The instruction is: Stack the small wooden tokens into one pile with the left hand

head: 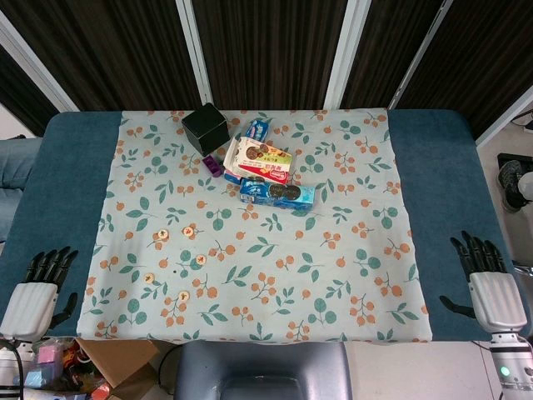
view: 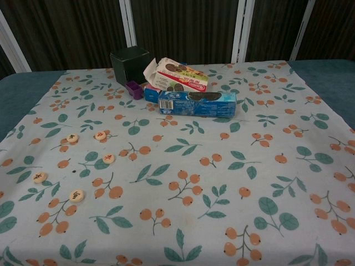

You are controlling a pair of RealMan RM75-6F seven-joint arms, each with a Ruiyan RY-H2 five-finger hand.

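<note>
Several small round wooden tokens lie apart on the floral cloth (head: 333, 283), left of centre. In the head view they are at token (head: 162, 235), token (head: 189, 232), token (head: 201, 259), token (head: 148, 277) and token (head: 184, 296). The chest view shows the same tokens, for instance token (view: 72, 138), token (view: 108, 158) and token (view: 77, 195). None is stacked. My left hand (head: 37, 287) hovers over the blue table edge, left of the cloth, fingers apart and holding nothing. My right hand (head: 487, 279) hovers likewise over the right edge. Neither hand shows in the chest view.
At the back centre stand a black box (head: 205, 127), a small purple piece (head: 211, 165), a white-and-red cookie box (head: 262, 160) and a blue cookie box (head: 276, 193). A chair back (head: 258, 371) sits at the near edge, with clutter on the floor at bottom left.
</note>
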